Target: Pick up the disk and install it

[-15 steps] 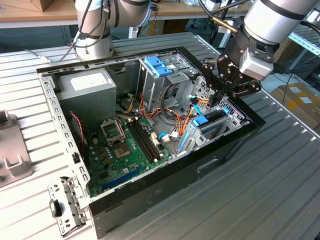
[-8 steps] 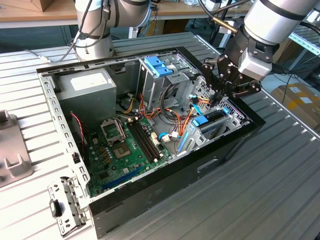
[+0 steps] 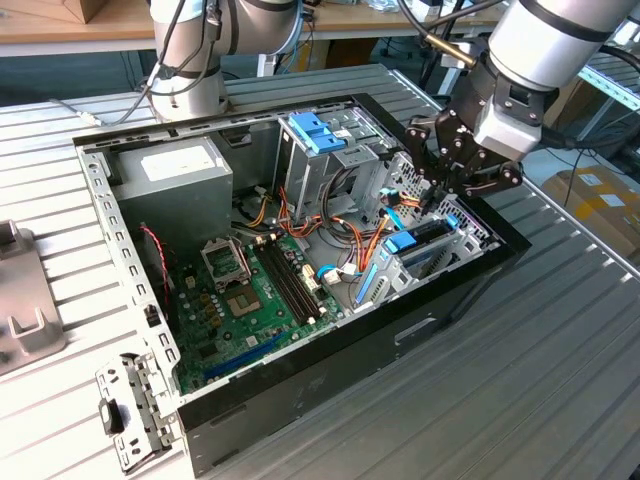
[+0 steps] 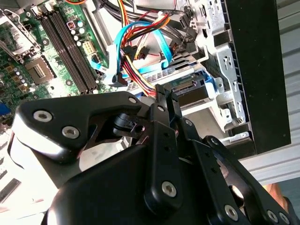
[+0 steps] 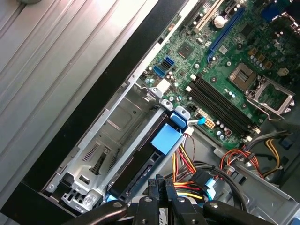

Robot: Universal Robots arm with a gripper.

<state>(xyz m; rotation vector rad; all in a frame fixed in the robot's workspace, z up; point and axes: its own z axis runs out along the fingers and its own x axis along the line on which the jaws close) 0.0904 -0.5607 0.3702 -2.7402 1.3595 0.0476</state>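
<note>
The disk point(image 3: 418, 240), dark-bodied in its blue carrier, sits slotted in the metal drive bay point(image 5: 112, 140) at the front corner of the open computer case point(image 3: 470, 290). The risk, in my judgement, is snagging the loose orange and blue cables point(image 5: 187, 164) crowding the bay mouth, or leaving the carrier unlatched. The gripper point(image 5: 161, 185) hangs just above the disk's end with fingertips nearly together, pinching something thin.
</note>
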